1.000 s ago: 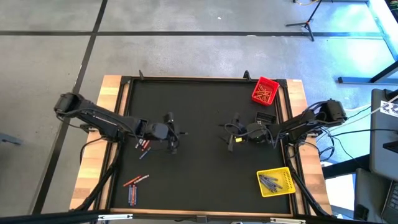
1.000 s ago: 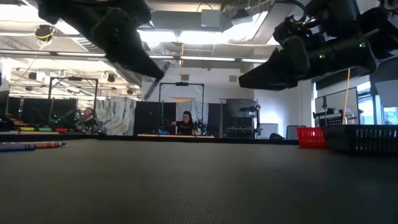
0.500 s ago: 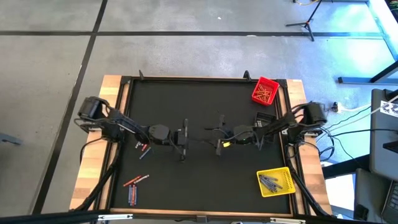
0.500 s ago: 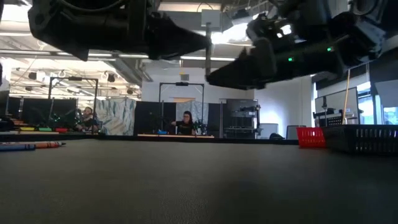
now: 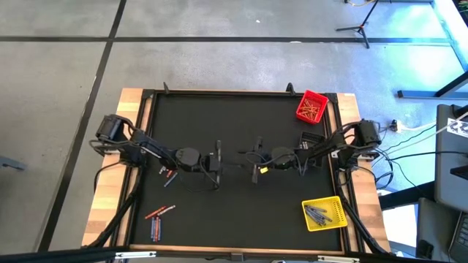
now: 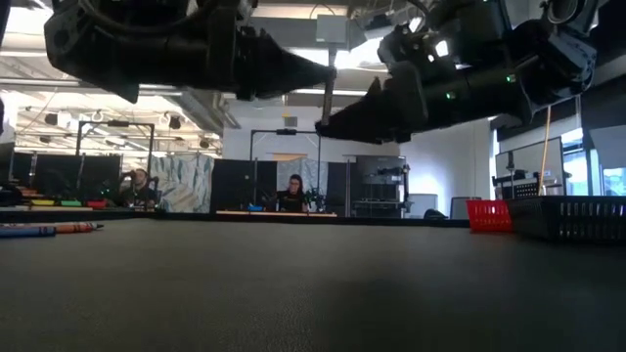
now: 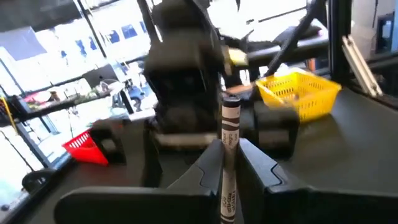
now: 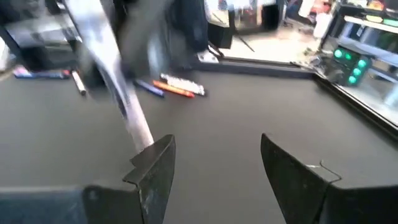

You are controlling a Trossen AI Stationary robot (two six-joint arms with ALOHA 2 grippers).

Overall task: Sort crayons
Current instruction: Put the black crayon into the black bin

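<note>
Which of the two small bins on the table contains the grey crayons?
The yellow bin, at the near right corner of the table, holds the grey crayons. The red bin, at the far right corner, holds orange-red ones instead.

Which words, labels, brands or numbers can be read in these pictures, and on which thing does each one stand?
No text can be read with certainty.
Grey crayon held upright in the shut left tool: dark print runs along its paper wrapper, too blurred to read.
Loose crayons on the table: too small and blurred to show any print.
Red bin and yellow bin: no label visible.
Screens in the room behind the table: too blurred to read.
</note>
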